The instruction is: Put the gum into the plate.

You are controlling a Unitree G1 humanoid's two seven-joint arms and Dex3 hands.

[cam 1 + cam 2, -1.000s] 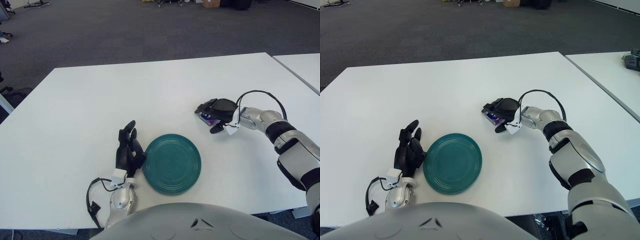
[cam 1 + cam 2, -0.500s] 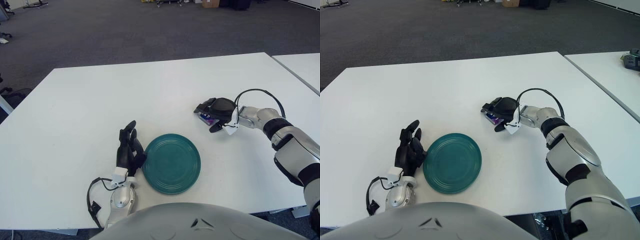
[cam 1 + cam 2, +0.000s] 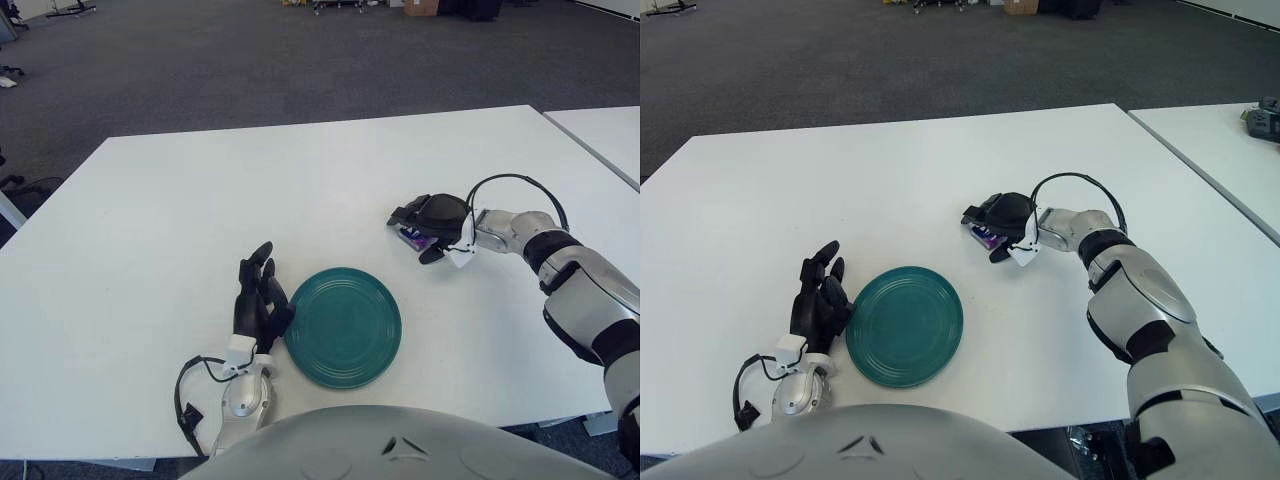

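A teal plate [image 3: 345, 326] lies on the white table [image 3: 200, 190] near the front edge. To its right and further back, my right hand [image 3: 428, 225] covers a small purple gum pack [image 3: 411, 238], fingers curled over and around it; only the pack's lower edge shows. The pack still seems to sit on the table. My left hand [image 3: 257, 297] shows just left of the plate, black fingers upright and relaxed, holding nothing.
A second white table [image 3: 605, 135] stands to the right across a narrow gap. Grey carpet lies beyond the far edge. A black cable [image 3: 190, 395] loops by my left wrist near the front edge.
My right hand has shifted slightly back over the gum pack, wrist turning a little. The left hand and plate have barely moved.
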